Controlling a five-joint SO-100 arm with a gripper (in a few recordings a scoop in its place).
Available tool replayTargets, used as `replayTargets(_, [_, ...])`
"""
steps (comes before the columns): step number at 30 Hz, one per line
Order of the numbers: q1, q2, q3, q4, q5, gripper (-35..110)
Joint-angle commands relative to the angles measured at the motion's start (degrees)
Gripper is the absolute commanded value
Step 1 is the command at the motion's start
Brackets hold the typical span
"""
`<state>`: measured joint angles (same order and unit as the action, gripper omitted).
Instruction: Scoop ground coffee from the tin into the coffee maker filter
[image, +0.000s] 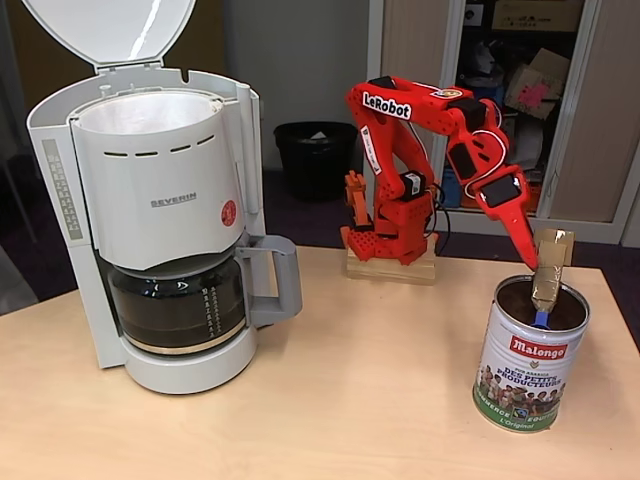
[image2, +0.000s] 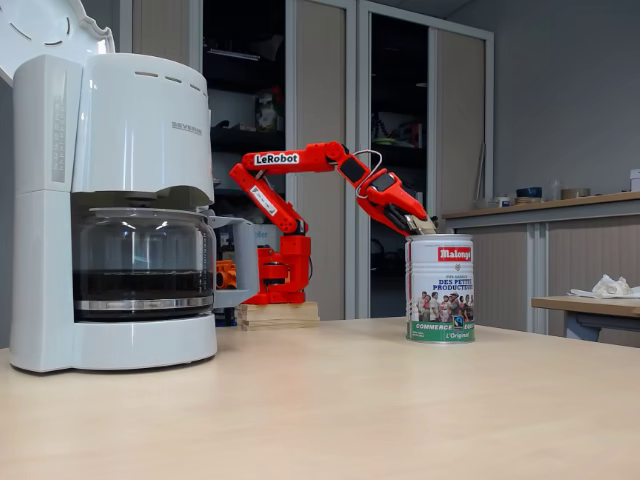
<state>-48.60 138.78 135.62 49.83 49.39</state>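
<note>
In a fixed view from above the counter (image: 330, 400), the red arm (image: 430, 130) reaches down to the right, and its fingers (image: 548, 262) sit part open at a tape-wrapped scoop handle (image: 551, 268) that points straight down. Directly below the fingers stands the tin (image: 527, 365), upright on the counter with its lid off; the blue lower end of the scoop (image: 541, 318) dips inside the rim, against the dark ground coffee (image: 520, 298) that shows within. Well apart from the fingers, far to the left in this view, stands the white coffee machine (image: 160, 220) with its lid (image: 110, 30) flipped up — the coffee maker filter (image: 150, 112) lies open at its top, pale inside, with nothing dark visible in it. The glass carafe (image: 180, 305) sits under the basket, holding dark liquid. Behind the arm, on the floor, stands a black bin (image: 315, 155). In a fixed view from counter height, the fingers (image2: 420, 228) meet the top rim of the tin (image2: 441, 290) from the left, tilted down into the opening — the gap between them is hidden here by the rim and the angle. The coffee machine (image2: 110, 210) stands far to the left of the fingers, its carafe (image2: 143, 265) in place, and the arm's base (image2: 278, 285) rests on a wooden block (image2: 278, 315) between machine and tin.
</note>
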Motion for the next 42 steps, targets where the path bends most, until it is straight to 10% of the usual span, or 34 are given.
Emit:
replayTargets(1, [1.67, 4.57, 2.29, 1.32, -1.41, 27])
replayTargets(19, [22.59, 24.43, 16.08, 2.72, -29.44, 0])
replayTargets(42, [40.43, 51.77, 35.86, 14.59, -43.42, 0])
